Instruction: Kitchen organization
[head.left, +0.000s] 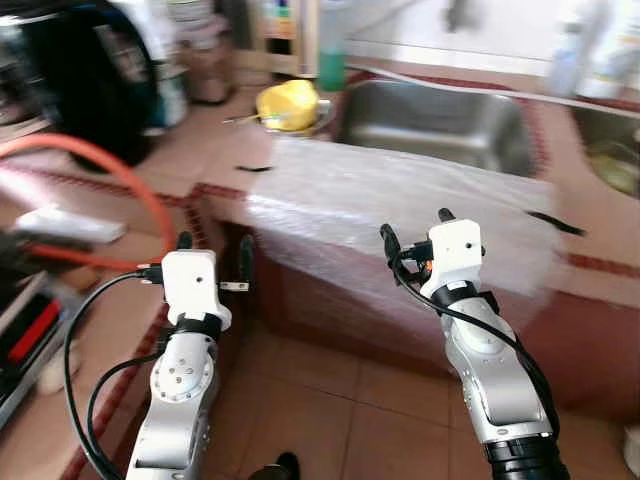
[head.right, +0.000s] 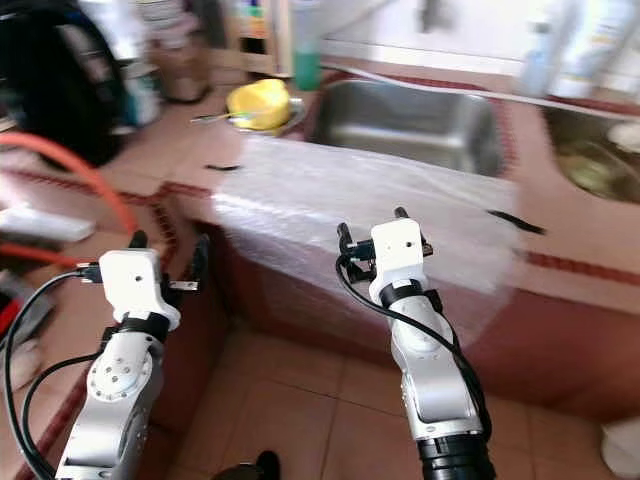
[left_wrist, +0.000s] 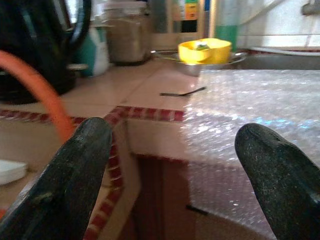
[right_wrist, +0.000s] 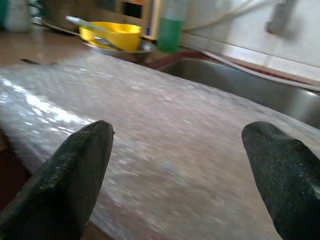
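Left eye view showed both arms raised in front of a tiled counter (head.left: 230, 150). The left end effector (head.left: 214, 250) was released, its two black fingers spread apart and holding nothing; it stood just off the counter's front corner, where the red-tile edging turned. The right end effector (head.left: 415, 228) was also released, fingers apart and empty, positioned at the counter's front edge.

A sheet of bubble wrap (head.left: 400, 205) lay across the counter top in front of the sink (head.left: 440, 125) and draped down over the front edge. The right end effector was level with this sheet near its front fold. In the right wrist view the sheet (right_wrist: 165, 150) ran between and beyond the spread fingers (right_wrist: 70, 185); contact could not be determined.

A yellow bowl (head.left: 288, 103) sat in a metal dish at the sink's left rim, toward the back of the counter. A green bottle (head.left: 332, 60) stood against the back edge beside it. A dark, thin item (left_wrist: 182, 92) lay on the bare tiles just off the sheet's left edge. An orange hose (head.left: 110, 165) arched over the left part of the counter, and a black kettle (head.left: 75, 80) stood at the far left corner. The frames were motion-blurred.
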